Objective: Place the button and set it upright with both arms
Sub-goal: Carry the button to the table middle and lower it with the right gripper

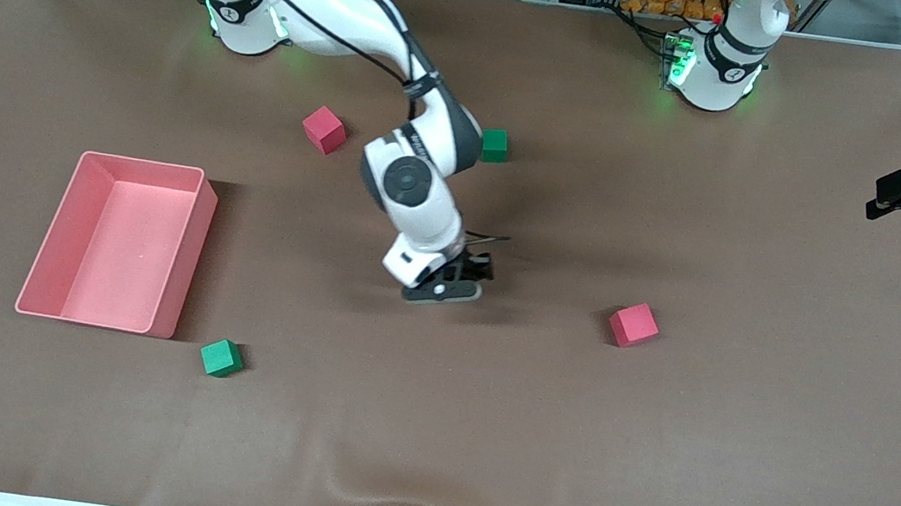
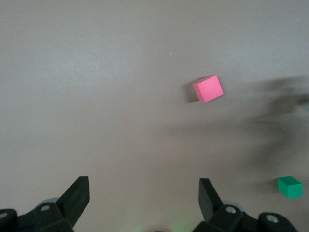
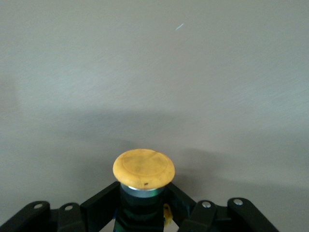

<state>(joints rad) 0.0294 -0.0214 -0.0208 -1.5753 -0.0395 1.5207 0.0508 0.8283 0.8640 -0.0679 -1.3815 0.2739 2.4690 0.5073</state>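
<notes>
Button held low for placement
My right gripper (image 3: 145, 212) clamps the button (image 3: 144, 169) by its body, cap free; left gripper (image 2: 145, 198) waits, jaws apart.

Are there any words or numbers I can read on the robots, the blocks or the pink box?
None can be read.
Right arm: small dark marking by its wrist joint, too small to read.
Arm bases: tiny marks, too small to read.
Button, cubes and pink bin: no writing shows.
</notes>
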